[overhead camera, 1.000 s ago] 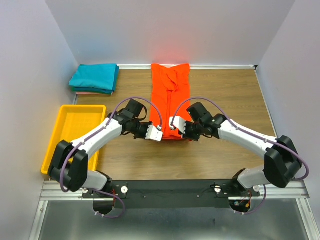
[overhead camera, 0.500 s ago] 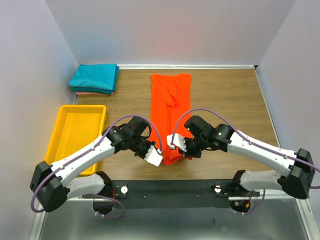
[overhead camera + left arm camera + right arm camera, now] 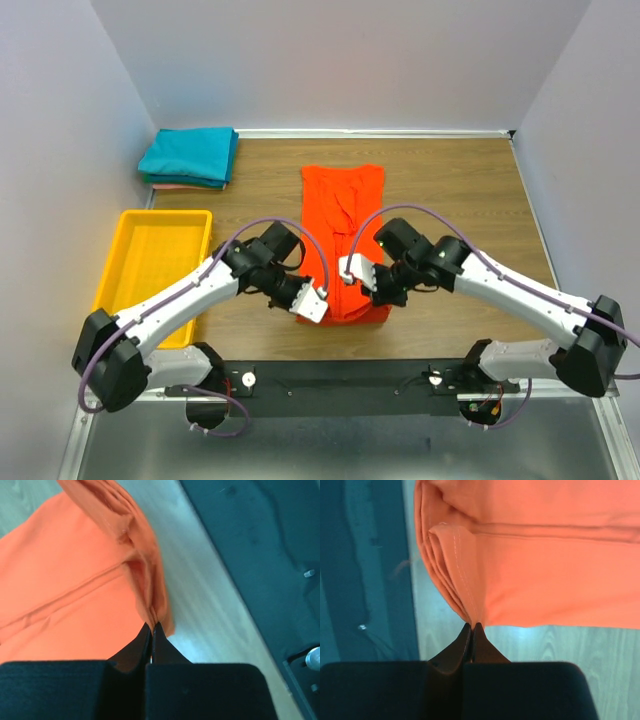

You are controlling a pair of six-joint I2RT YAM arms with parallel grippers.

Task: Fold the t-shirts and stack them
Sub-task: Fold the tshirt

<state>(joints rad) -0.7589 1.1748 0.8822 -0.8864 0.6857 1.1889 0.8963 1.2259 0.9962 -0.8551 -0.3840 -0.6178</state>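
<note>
Two pincers, the left pincer (image 3: 314,304) and the right pincer (image 3: 349,271), pinch tight on the near corners of the orange-red shirt (image 3: 343,200), which lies folded lengthwise in the middle of the wooden counter (image 3: 460,190).

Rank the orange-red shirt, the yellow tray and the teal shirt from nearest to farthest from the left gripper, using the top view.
1. Orange-red shirt: near corner pinched by the left gripper.
2. Yellow tray: to its left.
3. Teal shirt: far left corner.
</note>
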